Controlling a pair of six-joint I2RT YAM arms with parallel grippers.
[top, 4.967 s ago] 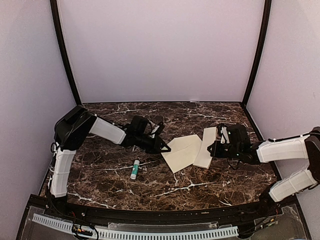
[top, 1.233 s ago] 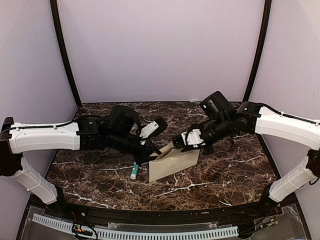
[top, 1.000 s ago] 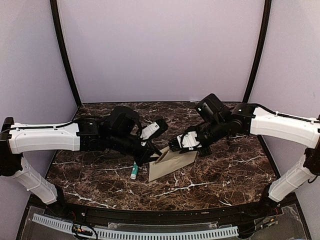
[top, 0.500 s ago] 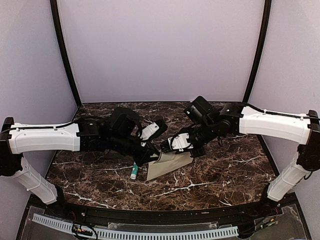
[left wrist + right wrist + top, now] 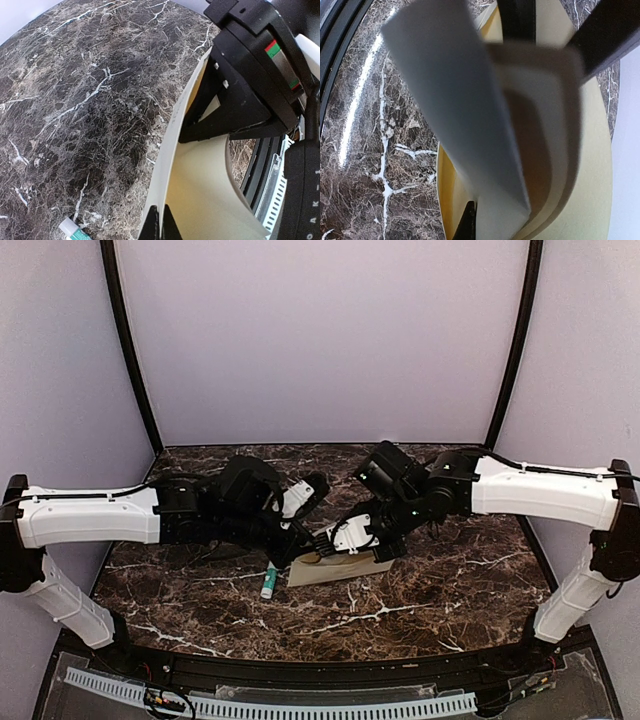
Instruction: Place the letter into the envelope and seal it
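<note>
Dark brown marble tabletop (image 5: pixel 450 590), with both arms meeting near its middle. There sits the plain pale-cream paper envelope (image 5: pixel 200 190), its mouth bowed open. The left gripper (image 5: pixel 159 227) is pinched tight on one edge of that mouth. The pale paper letter (image 5: pixel 470 115), blurred in the right wrist view, is clamped in the right gripper (image 5: pixel 338 540) and reaches into the mouth, seemingly only partway. Pushing it fully home and sealing the flap appear left to do. A small teal tube (image 5: pixel 268 582) with a white end lies just beside the envelope's left end.
</note>
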